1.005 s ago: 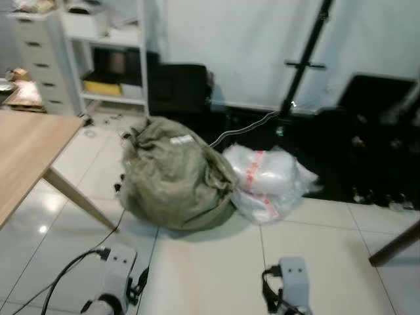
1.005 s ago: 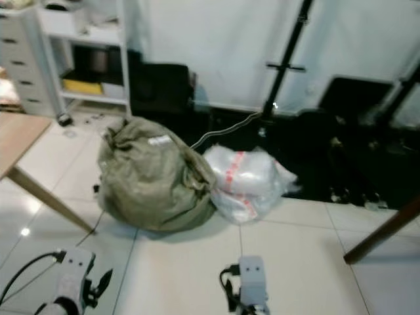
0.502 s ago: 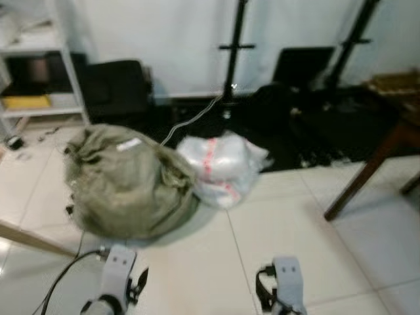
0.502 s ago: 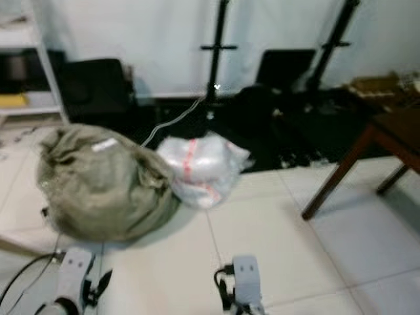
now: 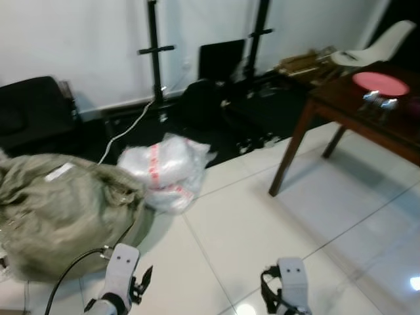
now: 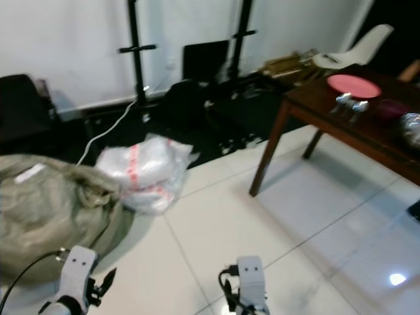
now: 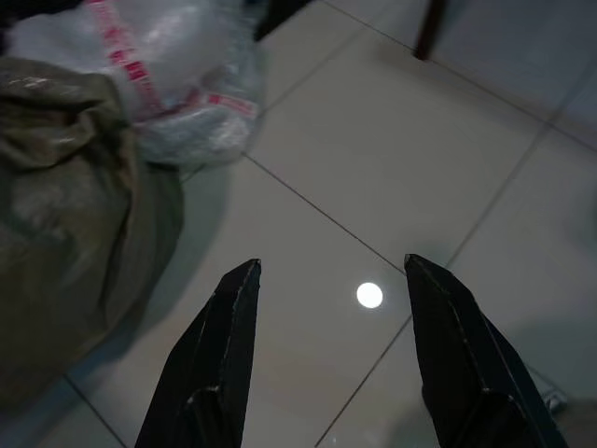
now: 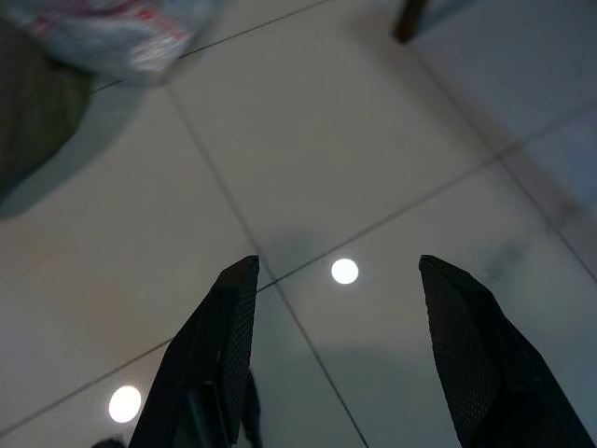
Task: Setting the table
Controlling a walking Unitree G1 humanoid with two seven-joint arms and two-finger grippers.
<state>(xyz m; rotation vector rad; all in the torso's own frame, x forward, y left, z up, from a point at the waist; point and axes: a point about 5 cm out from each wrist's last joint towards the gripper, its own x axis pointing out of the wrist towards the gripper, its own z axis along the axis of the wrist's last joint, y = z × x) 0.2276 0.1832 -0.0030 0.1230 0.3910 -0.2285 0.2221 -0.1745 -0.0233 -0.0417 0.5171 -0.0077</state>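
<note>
A dark wooden table stands at the far right. On it lie a red plate, two small shiny-topped shakers beside it, a dark bowl and a silvery object at the edge. Both arms hang low over the white tiled floor, far from the table. My left gripper is open with nothing between its fingers, and floor tiles show below it. My right gripper is also open and holds nothing, above bare tiles.
A big olive sack and a clear plastic bag lie on the floor to the left. Black stands, dark cases and cables line the white wall. A white chair stands behind the table. Open floor lies between me and the table.
The camera has swung to the right: the light wooden table and shelves left the picture, the sack slid left, and the dark table with the red plate came into view.
</note>
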